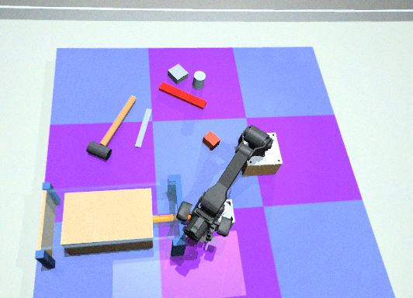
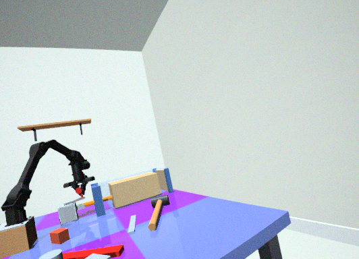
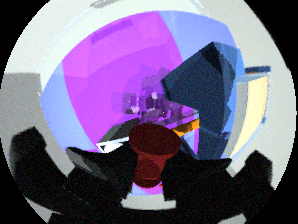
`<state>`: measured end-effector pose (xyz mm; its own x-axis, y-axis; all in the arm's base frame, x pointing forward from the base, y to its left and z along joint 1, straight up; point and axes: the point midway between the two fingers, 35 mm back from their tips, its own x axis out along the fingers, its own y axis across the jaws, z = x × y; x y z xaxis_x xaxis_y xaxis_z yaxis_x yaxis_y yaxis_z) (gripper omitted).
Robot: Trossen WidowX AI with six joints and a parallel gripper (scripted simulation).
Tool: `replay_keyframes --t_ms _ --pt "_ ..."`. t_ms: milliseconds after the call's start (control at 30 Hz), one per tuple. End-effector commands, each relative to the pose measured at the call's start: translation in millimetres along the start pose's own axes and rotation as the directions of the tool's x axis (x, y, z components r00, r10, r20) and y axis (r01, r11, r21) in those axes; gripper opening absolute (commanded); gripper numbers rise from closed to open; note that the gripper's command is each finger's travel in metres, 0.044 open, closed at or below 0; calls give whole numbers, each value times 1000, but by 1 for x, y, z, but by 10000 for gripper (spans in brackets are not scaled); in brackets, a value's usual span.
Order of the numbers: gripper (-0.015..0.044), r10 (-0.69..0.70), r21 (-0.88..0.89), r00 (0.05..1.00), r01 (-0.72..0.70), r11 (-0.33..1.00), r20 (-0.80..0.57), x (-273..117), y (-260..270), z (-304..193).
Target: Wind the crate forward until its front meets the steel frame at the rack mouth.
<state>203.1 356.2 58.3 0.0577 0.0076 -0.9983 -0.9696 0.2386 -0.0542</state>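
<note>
My gripper (image 1: 206,237) (image 2: 81,192) (image 3: 150,134) is shut on the red knob (image 2: 78,190) (image 3: 154,139) of the winch handle. The handle's grey arm (image 2: 73,201) lies over the top of the winch (image 1: 231,209) (image 2: 68,213); its key and the hole are hidden. The tan crate (image 1: 106,216) (image 2: 135,190) (image 3: 255,106) sits flat in the clear-panelled cubby. An orange strap (image 1: 162,219) (image 2: 96,202) (image 3: 188,127) runs from its front towards the winch. In the top view a gap shows between the crate's front and the blue steel frame (image 1: 178,247) (image 2: 98,199).
A mallet (image 1: 118,121) (image 2: 155,215), a pale flat bar (image 1: 144,128) (image 2: 132,224), a red bar (image 1: 182,95) (image 2: 94,251) and an orange-red block (image 1: 211,140) (image 2: 59,236) lie on the bench. A grey block (image 1: 178,73) and a grey cylinder (image 1: 199,80) stand near the red bar.
</note>
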Motion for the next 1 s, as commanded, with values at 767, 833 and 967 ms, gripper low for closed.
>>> replay_keyframes --t_ms 767,833,967 --pt "0 55 -43 998 -54 998 21 -4 52 13" --pt "0 55 -43 998 -54 998 21 -4 53 13" --pt "0 55 -43 998 -54 998 21 -4 58 13"
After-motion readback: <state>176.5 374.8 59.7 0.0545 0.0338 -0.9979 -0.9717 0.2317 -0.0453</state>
